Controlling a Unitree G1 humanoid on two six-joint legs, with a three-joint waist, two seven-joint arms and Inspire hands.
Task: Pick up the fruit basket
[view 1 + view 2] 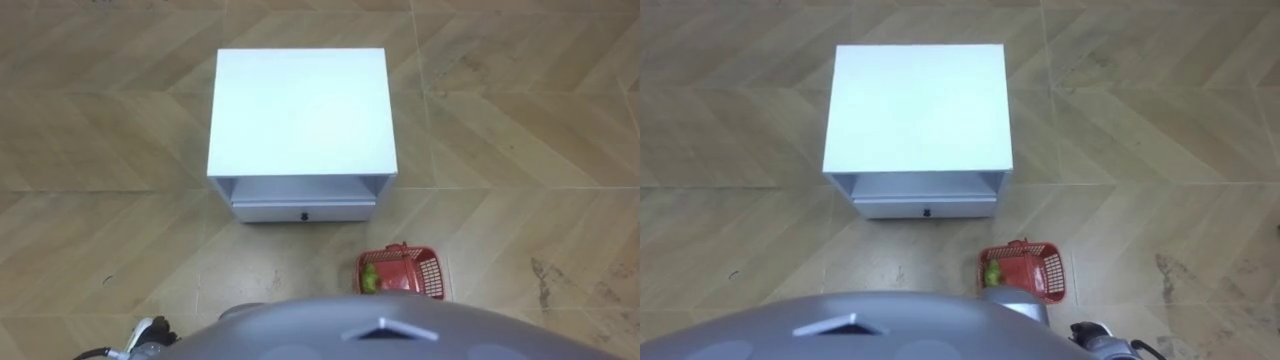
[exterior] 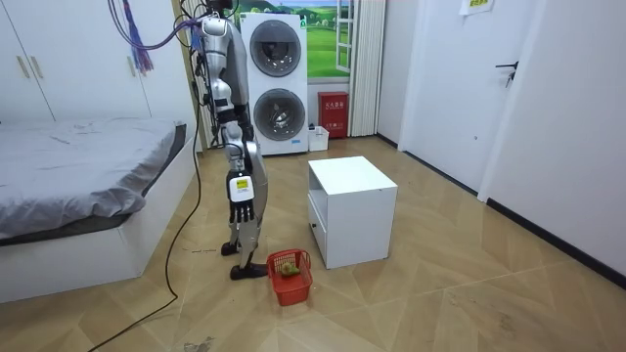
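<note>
Left eye view, red fruit basket (image 1: 428, 272), green fruit (image 1: 369, 279) inside

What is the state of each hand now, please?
Left hand: holding nothing; whether open or closed cannot be told.
Right hand: open, hanging at the robot's side, holding nothing; the red plastic fruit basket is not held.

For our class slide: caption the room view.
Robot stands upright, red fruit basket on the floor by its feet, white cabinet ahead.

Red basket (image 1: 431, 274), white cabinet (image 1: 300, 110)
</note>
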